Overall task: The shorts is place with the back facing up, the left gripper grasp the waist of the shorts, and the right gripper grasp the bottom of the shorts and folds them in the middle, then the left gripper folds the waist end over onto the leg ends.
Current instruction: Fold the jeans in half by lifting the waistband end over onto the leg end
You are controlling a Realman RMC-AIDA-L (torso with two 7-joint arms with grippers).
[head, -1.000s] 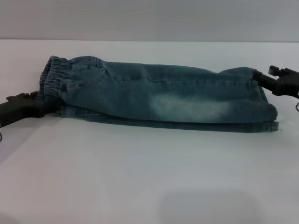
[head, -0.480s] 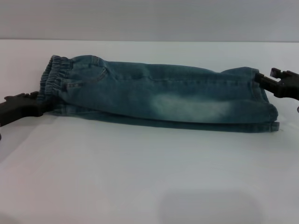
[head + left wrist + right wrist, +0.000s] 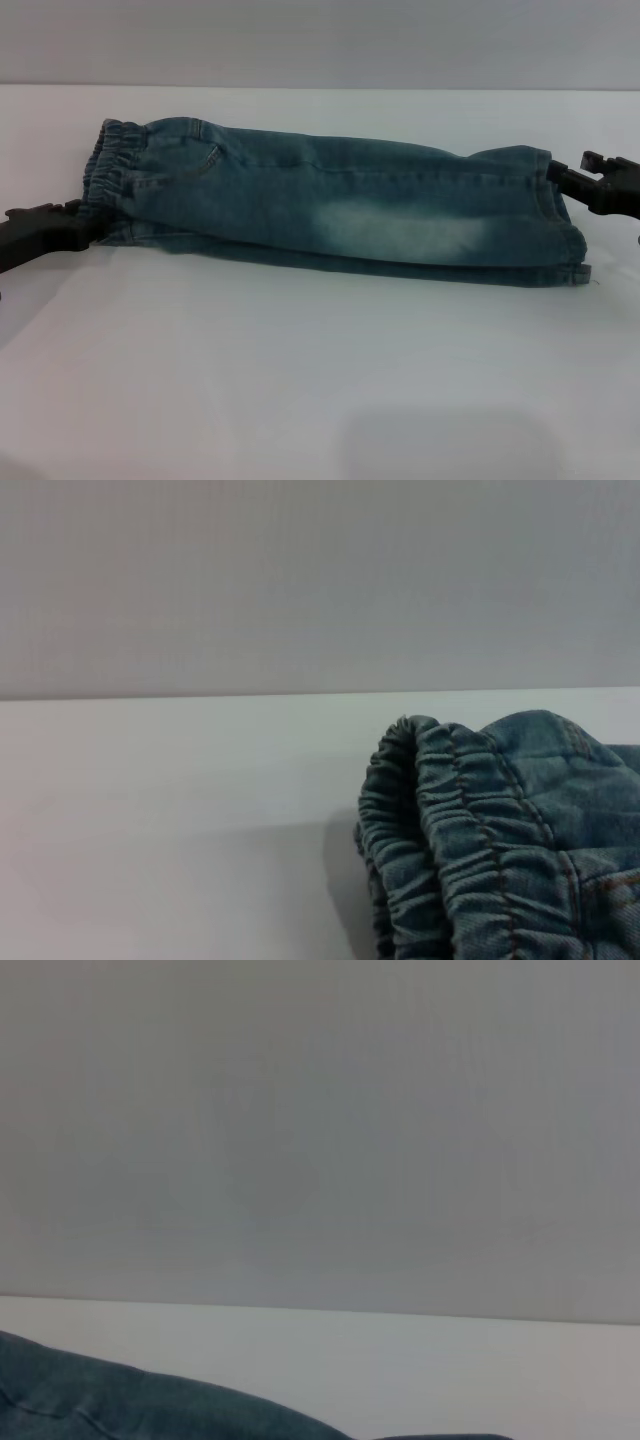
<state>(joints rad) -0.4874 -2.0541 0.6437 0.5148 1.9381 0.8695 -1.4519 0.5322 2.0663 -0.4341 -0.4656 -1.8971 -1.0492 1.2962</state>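
Observation:
The blue denim shorts (image 3: 330, 205) lie folded lengthwise across the table, elastic waist (image 3: 108, 165) on the left and leg ends (image 3: 560, 225) on the right. My left gripper (image 3: 88, 226) is low at the near corner of the waist, closing on the fabric there. My right gripper (image 3: 553, 177) sits at the far corner of the leg ends, part open at the hem. The left wrist view shows the gathered waistband (image 3: 450, 830) close up. Only a strip of denim (image 3: 120, 1400) shows in the right wrist view.
The white table (image 3: 320, 380) stretches out in front of the shorts, with a grey wall (image 3: 320, 40) behind its far edge. Nothing else stands on the surface.
Both grippers have drawn slightly outward, the left leftward and the right rightward. The shorts have been pulled flatter, and the waist has shifted a little left.

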